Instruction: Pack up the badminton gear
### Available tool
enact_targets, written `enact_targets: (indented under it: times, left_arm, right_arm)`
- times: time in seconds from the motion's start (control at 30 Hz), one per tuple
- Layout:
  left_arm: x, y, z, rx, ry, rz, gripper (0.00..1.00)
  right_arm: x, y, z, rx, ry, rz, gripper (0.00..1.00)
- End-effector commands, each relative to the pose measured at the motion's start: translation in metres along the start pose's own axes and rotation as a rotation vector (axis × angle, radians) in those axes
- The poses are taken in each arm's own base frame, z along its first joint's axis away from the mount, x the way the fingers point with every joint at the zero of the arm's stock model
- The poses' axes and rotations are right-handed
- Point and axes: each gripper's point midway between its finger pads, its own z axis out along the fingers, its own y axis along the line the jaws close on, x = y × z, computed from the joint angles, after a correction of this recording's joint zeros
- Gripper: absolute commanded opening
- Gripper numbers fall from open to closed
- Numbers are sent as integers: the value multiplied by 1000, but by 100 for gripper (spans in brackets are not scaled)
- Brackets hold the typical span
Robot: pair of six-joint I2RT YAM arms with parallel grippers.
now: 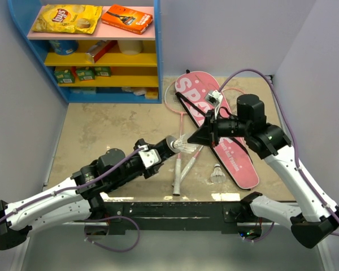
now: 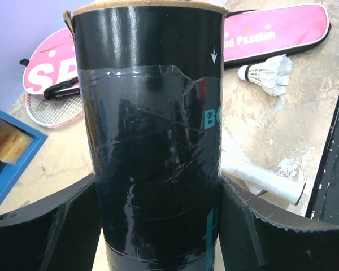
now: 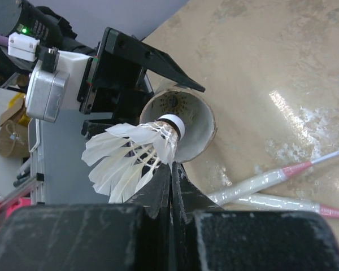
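Observation:
My left gripper [image 1: 152, 157] is shut on the long black tube [image 2: 152, 141], held with its open end [image 3: 186, 121] toward the right arm. My right gripper [image 3: 172, 169] is shut on the feathers of a white shuttlecock [image 3: 133, 152], whose cork tip sits at the tube's mouth; it also shows in the top view [image 1: 185, 147]. A second shuttlecock [image 1: 217, 172] lies on the table beside the pink "SPORT" bag [image 1: 237, 161]. Two pink-and-white rackets [image 1: 183, 166] lie crossed, heads partly under the bag. No third shuttlecock shows.
A blue shelf unit [image 1: 158, 62] stands at the back left with a yellow chip packet [image 1: 68, 18], an orange box [image 1: 127, 18] and other snacks. A black rail [image 1: 175, 209] runs along the table's near edge. Walls close in both sides.

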Motion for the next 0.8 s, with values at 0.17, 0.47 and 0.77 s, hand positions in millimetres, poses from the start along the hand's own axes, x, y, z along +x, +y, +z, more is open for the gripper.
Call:
enact_targets:
  times: [0.17,0.47,0.77]
  left_arm:
    - [-16,-3,2,30,-51,17,0]
    - [-20,-9,4,68,-63,12,0]
    - [-28,-16,3,111,-92,-1,0]
  right_arm:
    - [26,-1,1,-27,72,28,0]
    - [27,-7,29,-27,72,44,0]
    - [28,0,60,-42,92,64,0]
